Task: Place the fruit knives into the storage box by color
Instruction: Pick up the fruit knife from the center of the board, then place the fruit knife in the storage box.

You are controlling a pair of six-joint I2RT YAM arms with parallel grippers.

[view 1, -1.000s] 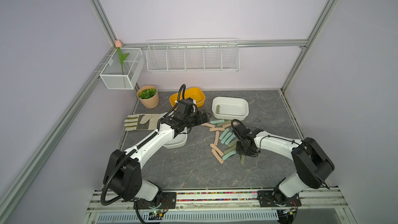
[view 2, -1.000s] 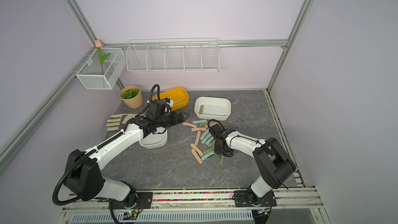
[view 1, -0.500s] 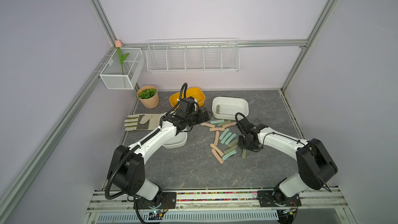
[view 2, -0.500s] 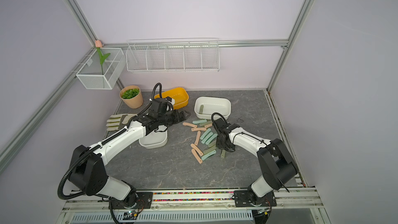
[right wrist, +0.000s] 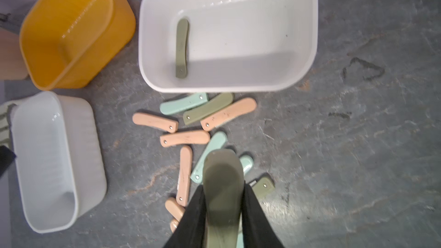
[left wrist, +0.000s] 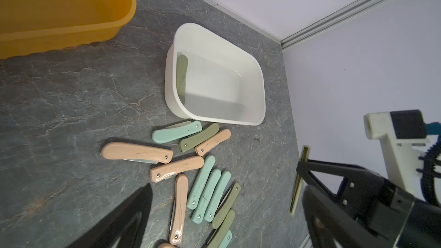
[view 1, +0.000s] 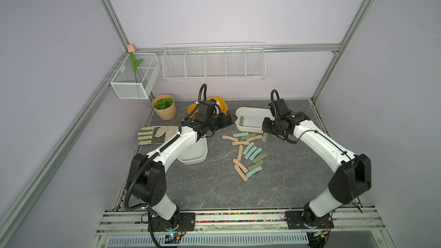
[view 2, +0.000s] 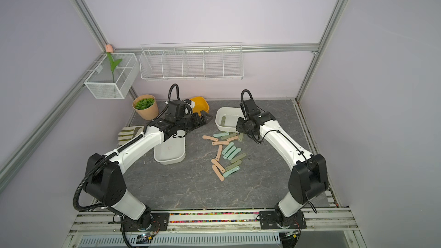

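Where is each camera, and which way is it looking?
Top views: high at the front, looking down toward the back wall; both arms show, with left gripper and right gripper.
Left wrist: on the left arm, facing the white box and loose knives; one own finger shows.
Right wrist: on the right arm, looking down; its fingers pinch an olive knife.
Shared: both wrist views show that white box.
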